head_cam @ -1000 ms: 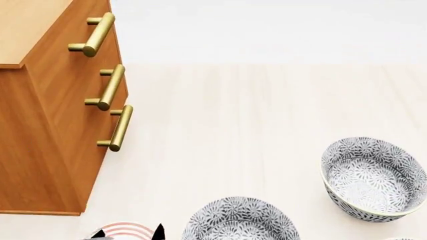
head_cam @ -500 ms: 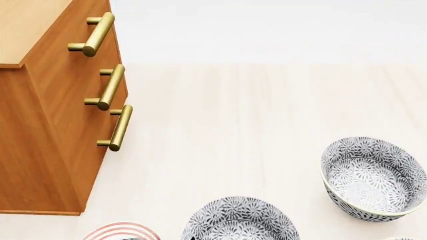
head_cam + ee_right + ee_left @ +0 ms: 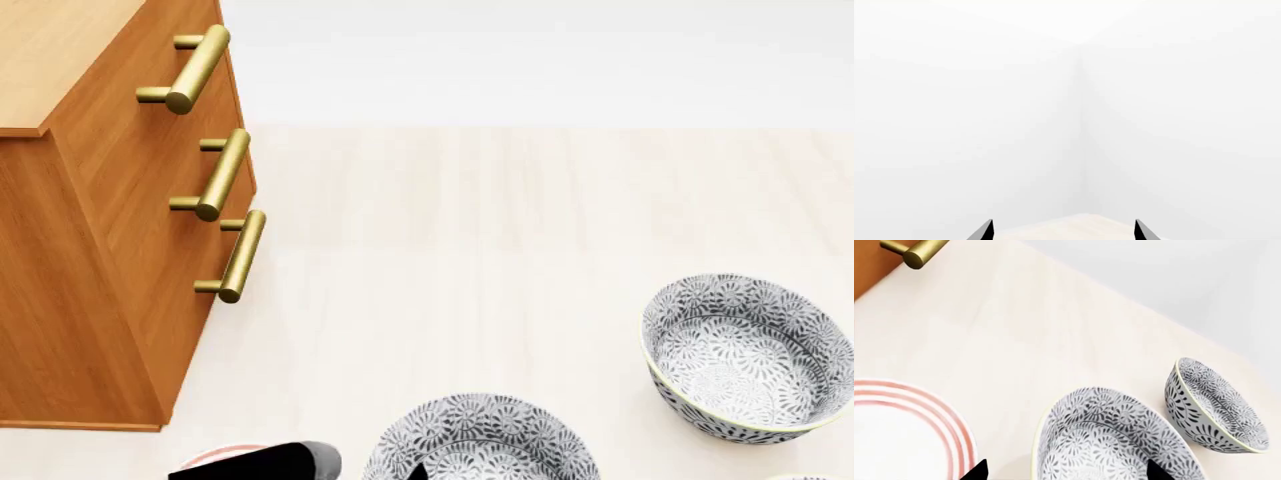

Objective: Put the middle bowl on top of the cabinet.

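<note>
Here, the left wrist view looks down on a pale wooden floor where the middle bowl, deep and round with a grey-and-white floral pattern inside and out, stands upright close under the camera. The 2 black fingertips of the left gripper show only at the frame edge, spread wide, 1 over the bowl's interior and the other just off its rim toward a white plate with pink rings; neither visibly touches the bowl. A second bowl of the same pattern sits near the middle bowl but apart from it. One brass handle end and a sliver of the orange-brown cabinet appear at a corner. In the head view, the cabinet stands at the left with its lighter flat top and 3 brass bar handles on its front. The middle bowl rests on the floor at the lower edge, well apart from the cabinet, with the second bowl to its right. A black part of the left arm lies over the plate, just beside the middle bowl. In the right wrist view, the right gripper shows 2 dark fingertips spread apart with nothing between them, facing blank white walls and a strip of floor.
</note>
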Tool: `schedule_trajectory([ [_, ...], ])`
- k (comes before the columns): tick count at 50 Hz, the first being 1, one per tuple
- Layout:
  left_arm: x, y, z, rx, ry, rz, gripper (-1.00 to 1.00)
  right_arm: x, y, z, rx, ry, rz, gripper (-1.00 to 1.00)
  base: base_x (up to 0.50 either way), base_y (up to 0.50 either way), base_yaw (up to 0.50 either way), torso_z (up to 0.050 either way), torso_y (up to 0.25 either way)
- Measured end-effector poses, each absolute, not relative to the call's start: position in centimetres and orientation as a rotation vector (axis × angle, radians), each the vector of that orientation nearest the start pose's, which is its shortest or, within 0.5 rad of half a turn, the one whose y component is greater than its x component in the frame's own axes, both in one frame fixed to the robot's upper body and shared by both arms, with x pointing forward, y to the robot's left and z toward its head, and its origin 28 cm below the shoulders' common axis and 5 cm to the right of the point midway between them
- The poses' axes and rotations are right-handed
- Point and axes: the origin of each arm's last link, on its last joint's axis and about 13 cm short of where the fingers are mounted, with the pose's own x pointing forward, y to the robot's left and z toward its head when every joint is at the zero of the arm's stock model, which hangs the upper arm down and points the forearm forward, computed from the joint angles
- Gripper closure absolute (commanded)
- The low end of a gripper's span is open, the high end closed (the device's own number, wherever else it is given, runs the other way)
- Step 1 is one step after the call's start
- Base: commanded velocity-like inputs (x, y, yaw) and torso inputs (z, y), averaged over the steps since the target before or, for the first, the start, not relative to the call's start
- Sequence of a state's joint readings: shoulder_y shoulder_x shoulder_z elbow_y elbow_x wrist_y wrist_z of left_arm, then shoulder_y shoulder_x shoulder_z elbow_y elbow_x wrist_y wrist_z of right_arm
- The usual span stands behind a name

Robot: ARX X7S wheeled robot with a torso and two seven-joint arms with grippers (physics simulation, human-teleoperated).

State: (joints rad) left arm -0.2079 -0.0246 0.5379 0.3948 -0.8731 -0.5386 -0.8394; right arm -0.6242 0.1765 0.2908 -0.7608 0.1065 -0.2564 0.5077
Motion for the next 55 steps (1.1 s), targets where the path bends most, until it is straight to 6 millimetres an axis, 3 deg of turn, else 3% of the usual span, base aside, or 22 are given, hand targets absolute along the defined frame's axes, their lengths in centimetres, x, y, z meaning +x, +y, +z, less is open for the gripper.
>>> schedule_trajectory([
  [55, 19.7, 6.6, 8.1, -0.502, 0.483, -0.208, -1.0, 7.7, -15.9, 11.8, -0.118, -0.487, -0.557, -1.0, 0.0, 0.0, 0.0, 0.0, 0.0],
])
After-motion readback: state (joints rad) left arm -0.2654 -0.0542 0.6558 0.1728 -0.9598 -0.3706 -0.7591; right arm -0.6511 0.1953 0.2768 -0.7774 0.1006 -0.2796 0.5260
